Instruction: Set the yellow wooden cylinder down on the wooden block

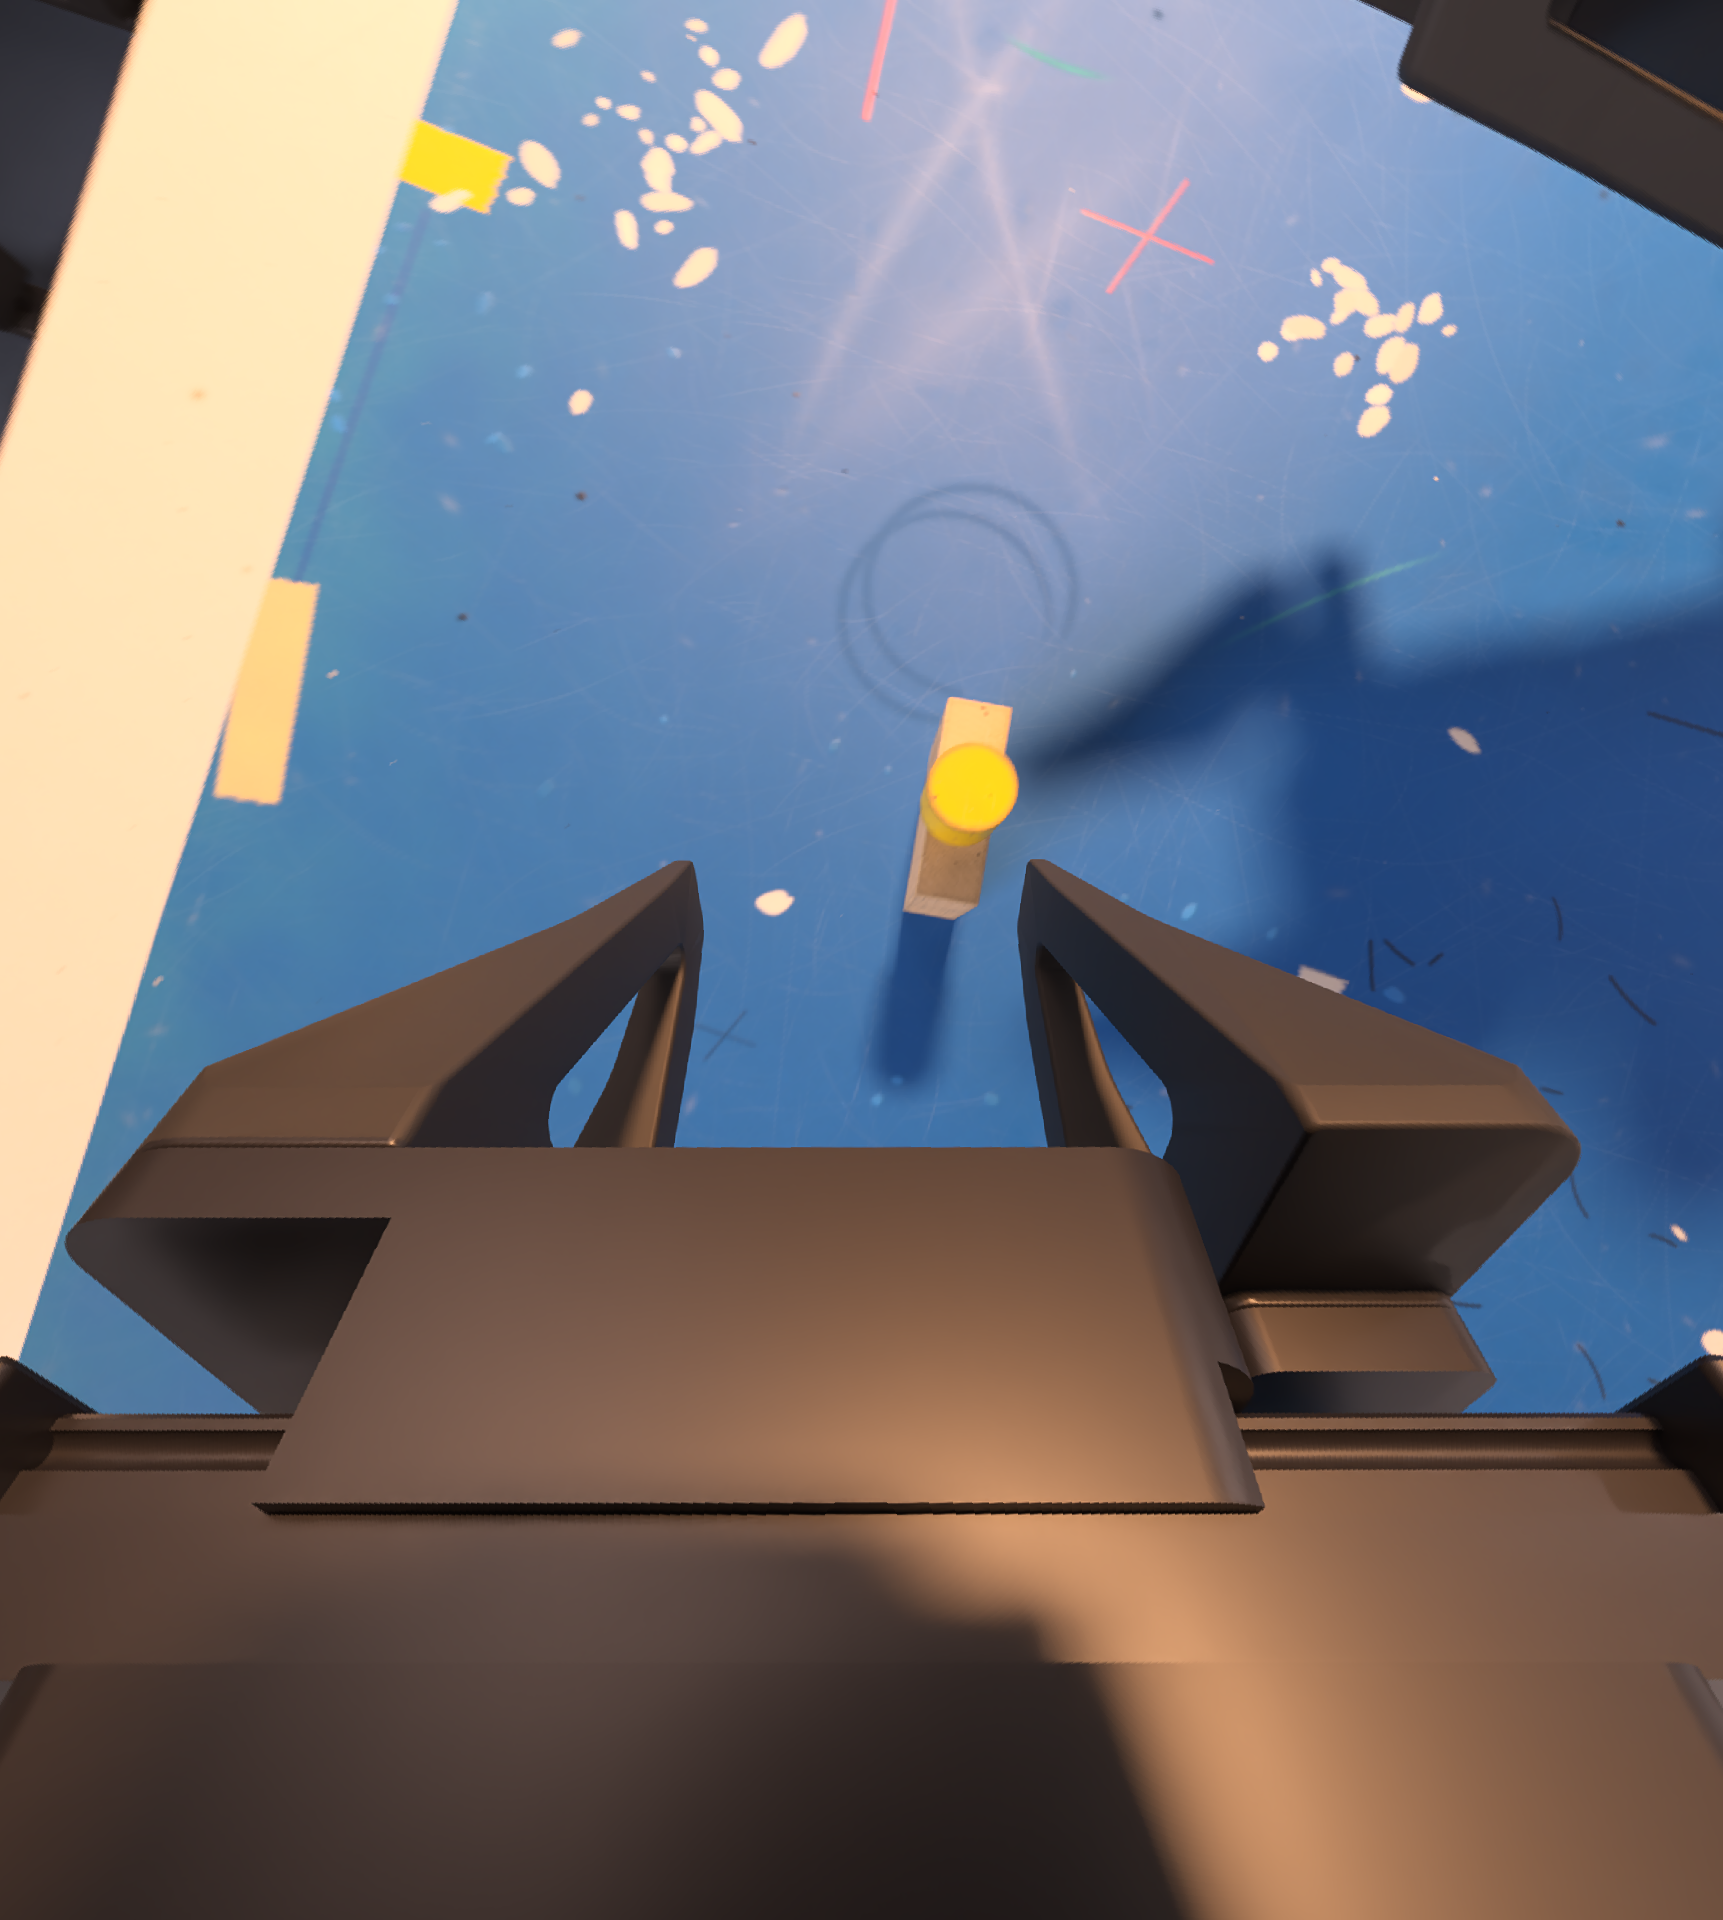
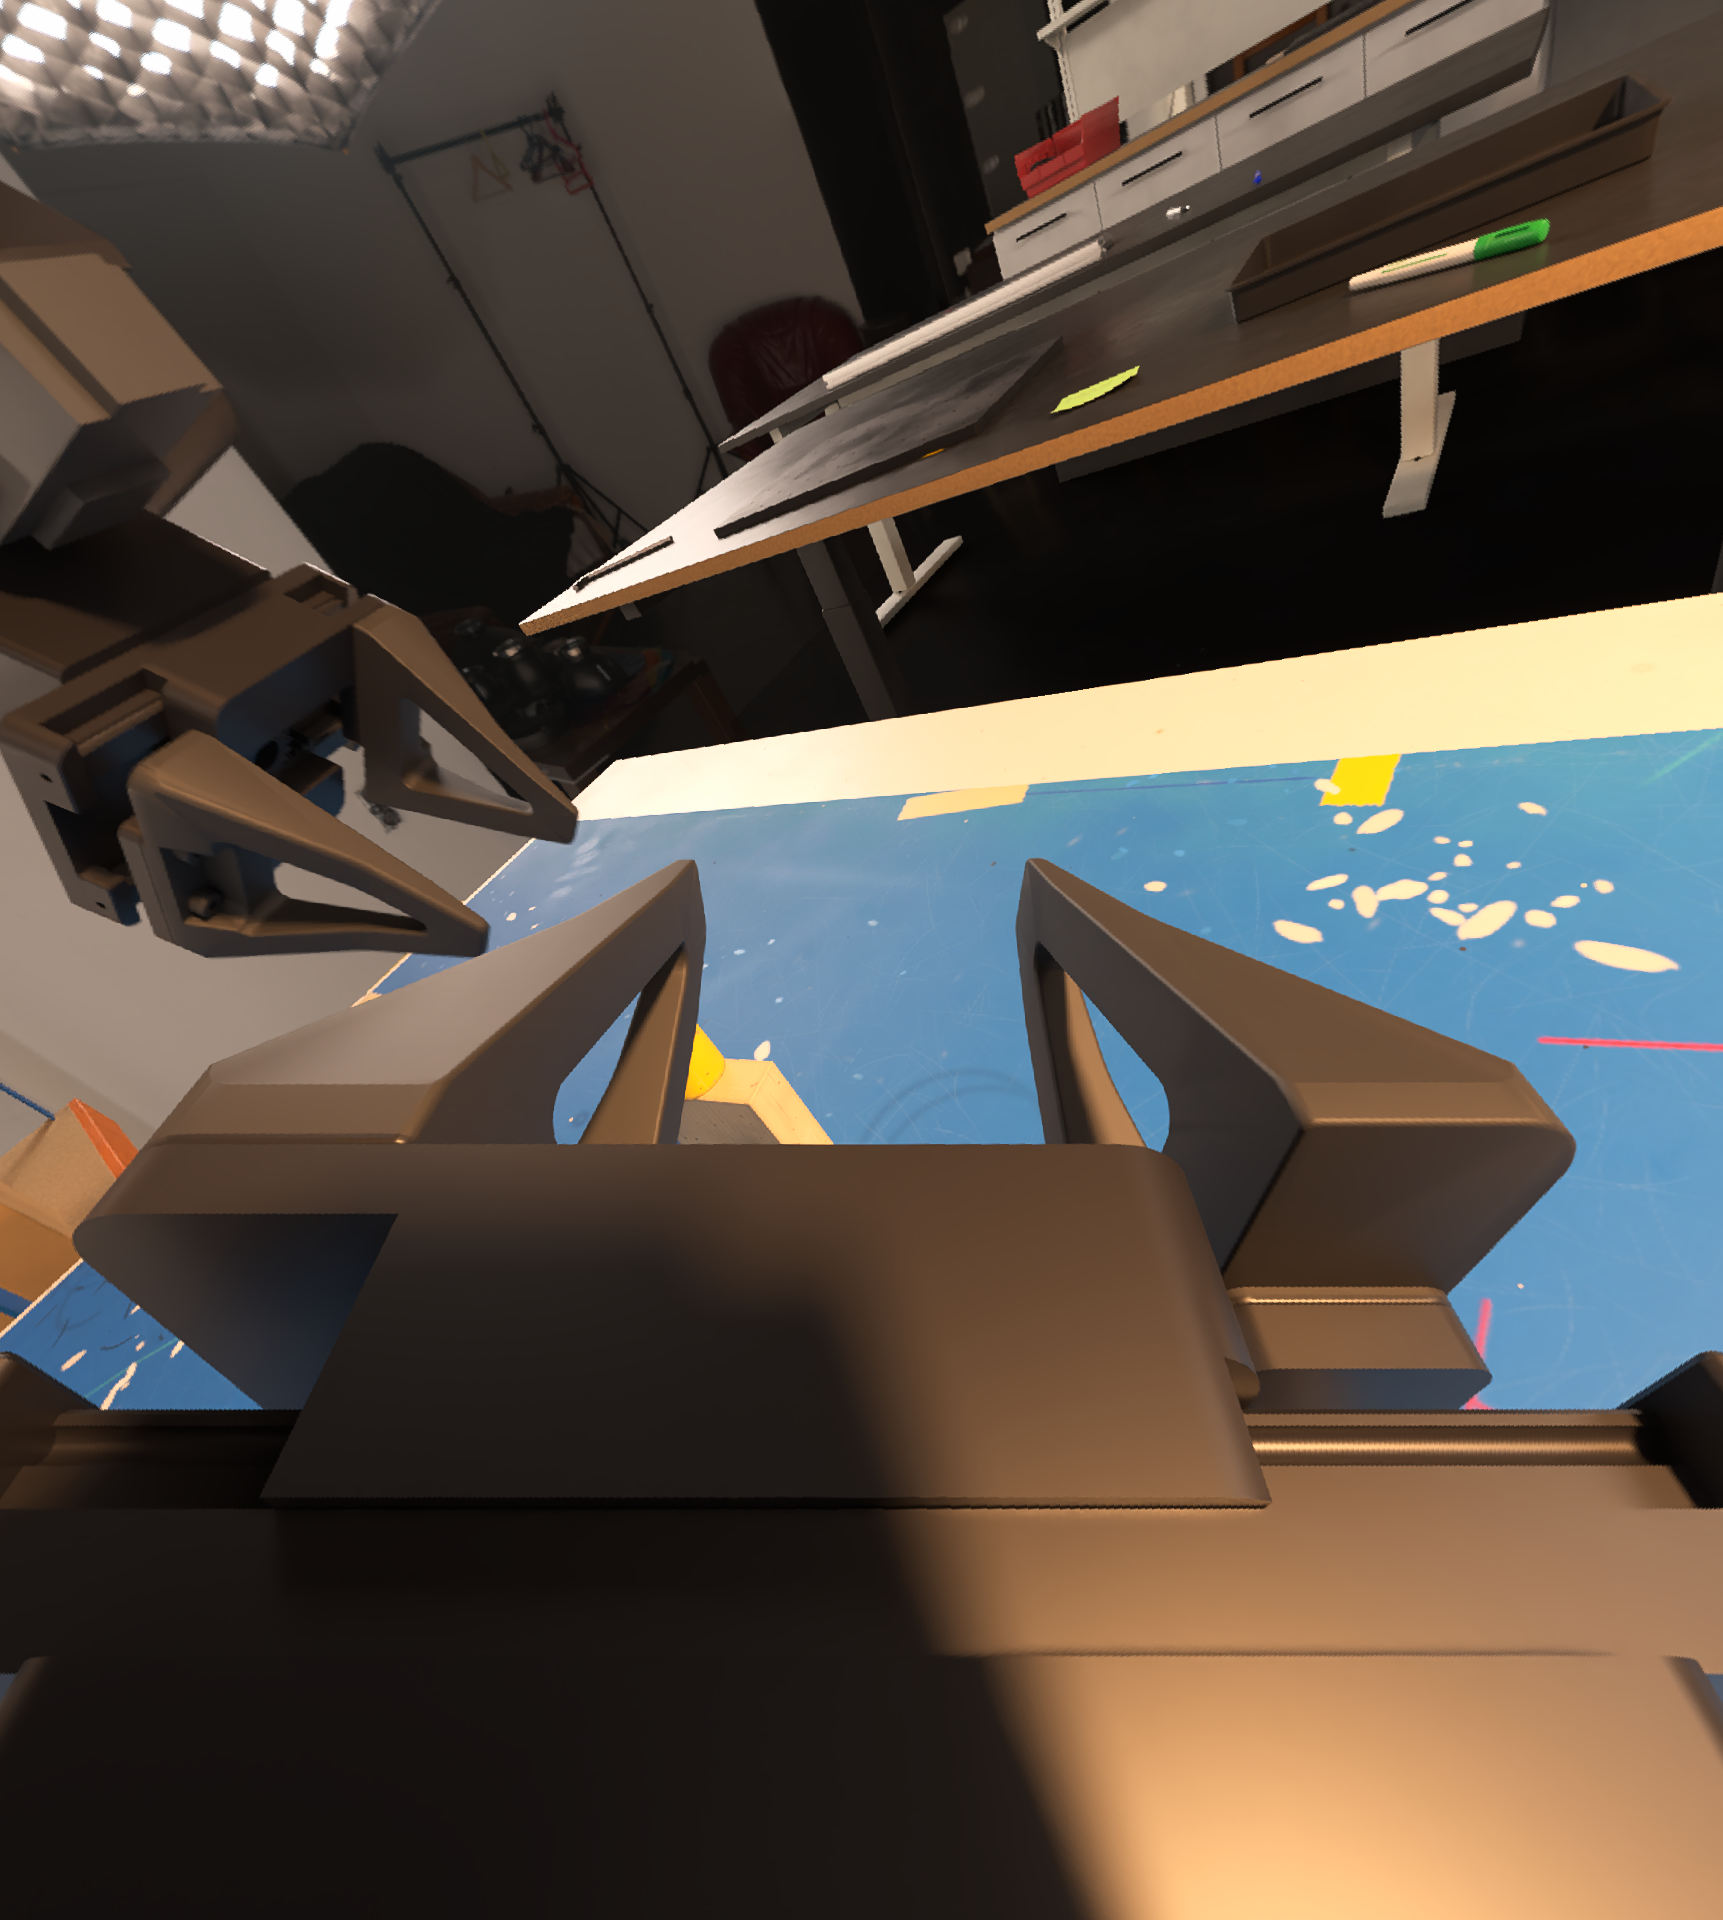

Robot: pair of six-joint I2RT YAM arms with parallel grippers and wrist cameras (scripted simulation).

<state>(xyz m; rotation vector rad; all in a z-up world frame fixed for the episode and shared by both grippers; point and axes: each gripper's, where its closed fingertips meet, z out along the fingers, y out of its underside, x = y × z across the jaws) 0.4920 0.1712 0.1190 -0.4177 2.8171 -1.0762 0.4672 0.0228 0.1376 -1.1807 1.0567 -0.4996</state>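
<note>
In the left wrist view the yellow wooden cylinder [image 1: 969, 792] stands upright on the pale wooden block [image 1: 952, 868], which lies on the blue table [image 1: 628, 623]. My left gripper [image 1: 862, 883] is open and empty, high above them. In the right wrist view my right gripper [image 2: 862, 883] is open and empty; a sliver of the cylinder [image 2: 704, 1062] and part of the block [image 2: 769, 1103] show between its fingers, just behind the left one. The left gripper [image 2: 524, 883] also shows there, open, at the upper left.
A white border [image 1: 109, 520] runs along the table's edge, with yellow tape pieces [image 1: 452, 166]. White paint flecks [image 1: 1356, 332] and a red cross [image 1: 1148, 237] mark the blue surface. Part of the right arm [image 1: 1667, 94] shows at the top right of the left wrist view. Other desks [image 2: 1148, 395] stand beyond.
</note>
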